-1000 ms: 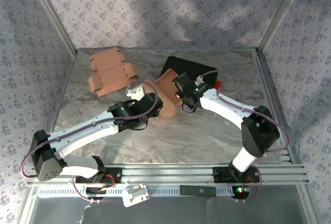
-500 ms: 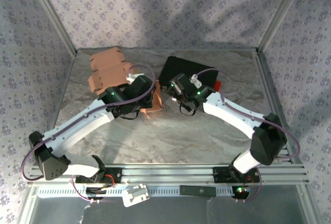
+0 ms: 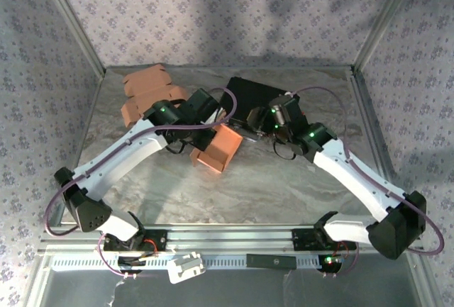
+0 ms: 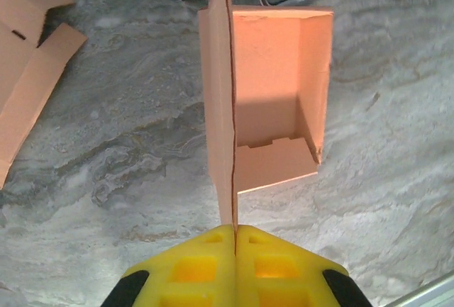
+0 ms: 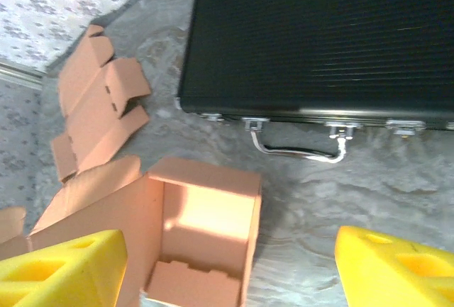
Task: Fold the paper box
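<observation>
Paper box in left gripper

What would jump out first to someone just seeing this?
The half-formed orange paper box at mid-table, one wall pinched by the shut left fingers. Behind it lies a black case; the right fingers hang open near the box. Flat blanks sit far left.

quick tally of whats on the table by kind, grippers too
paper box, standing open: 1
flat cardboard pile: 1 (sheet count unclear)
black case: 1
grippers: 2, left gripper and right gripper
total: 5
</observation>
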